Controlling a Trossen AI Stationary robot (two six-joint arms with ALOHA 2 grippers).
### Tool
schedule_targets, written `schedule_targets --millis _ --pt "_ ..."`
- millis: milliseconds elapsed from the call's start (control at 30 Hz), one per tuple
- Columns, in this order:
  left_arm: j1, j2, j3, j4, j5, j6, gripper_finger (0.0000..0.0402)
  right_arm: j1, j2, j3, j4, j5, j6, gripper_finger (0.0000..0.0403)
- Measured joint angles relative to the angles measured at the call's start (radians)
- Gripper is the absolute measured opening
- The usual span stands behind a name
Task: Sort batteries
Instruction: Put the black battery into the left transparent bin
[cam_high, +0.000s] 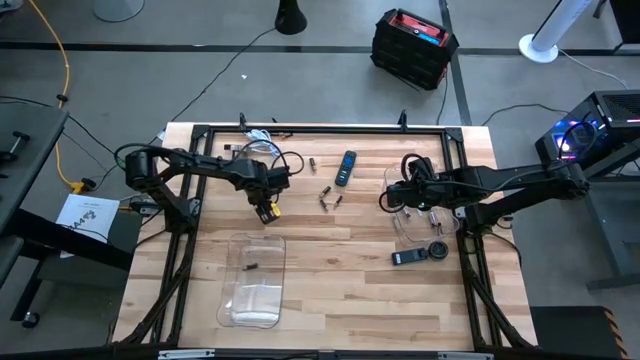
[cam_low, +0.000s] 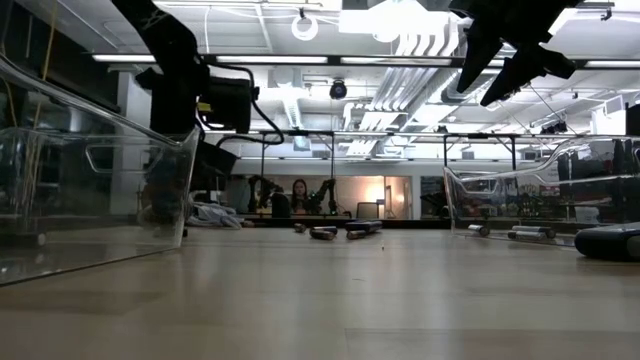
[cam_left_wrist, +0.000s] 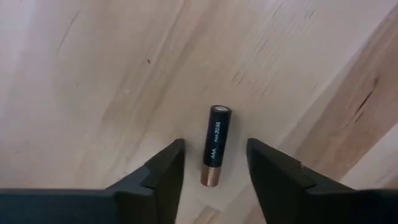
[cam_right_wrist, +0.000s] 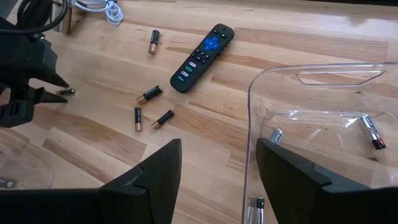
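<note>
My left gripper (cam_high: 267, 208) is low over the table, left of the middle, with its fingers open. A black AAA battery with a coppery end (cam_left_wrist: 215, 146) lies flat on the wood between the two fingers (cam_left_wrist: 166, 171), and they do not touch it. My right gripper (cam_right_wrist: 217, 146) is open and empty, raised near the rim of the right clear bin (cam_right_wrist: 250, 99). This bin holds several batteries (cam_right_wrist: 373, 132). Loose batteries (cam_right_wrist: 149, 94) lie on the table near the black remote (cam_right_wrist: 202, 56). One battery (cam_high: 250, 266) lies in the left clear bin (cam_high: 255, 285).
A white cable (cam_right_wrist: 112, 11) lies at the far edge. A black flat device (cam_high: 407, 258) and a round black part (cam_high: 438, 250) lie near the right bin. There is bare wood between the two bins and along the near edge.
</note>
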Motion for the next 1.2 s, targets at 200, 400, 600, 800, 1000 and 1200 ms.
schedule_targets --millis 200,400,600,800,1000,1200 --pt "0.016 0.001 -0.014 -0.007 0.056 -0.013 0.0026 0.0 0.0 0.0 0.011 0.0 0.0 0.0201" --pt "0.02 -0.022 0.041 -0.036 0.05 0.0 0.0011 0.0 0.0 0.0 0.022 0.0 0.0 0.0201" --pt "-0.007 -0.185 0.129 -0.056 0.059 0.056 0.0007 0.0 0.0 0.0 0.022 0.0 0.0 0.0201" --pt "-0.19 -0.423 0.139 -0.184 0.147 0.093 0.0007 0.0 0.0 0.0 0.022 0.0 0.0 0.0201" --pt "-0.481 -0.55 0.139 -0.214 0.191 -0.077 0.0007 0.0 0.0 0.0 0.022 0.0 -0.001 0.0201" --pt "-0.682 -0.486 0.139 -0.096 0.168 -0.197 0.0039 0.0 0.0 0.0 0.022 0.0 -0.001 0.0201"
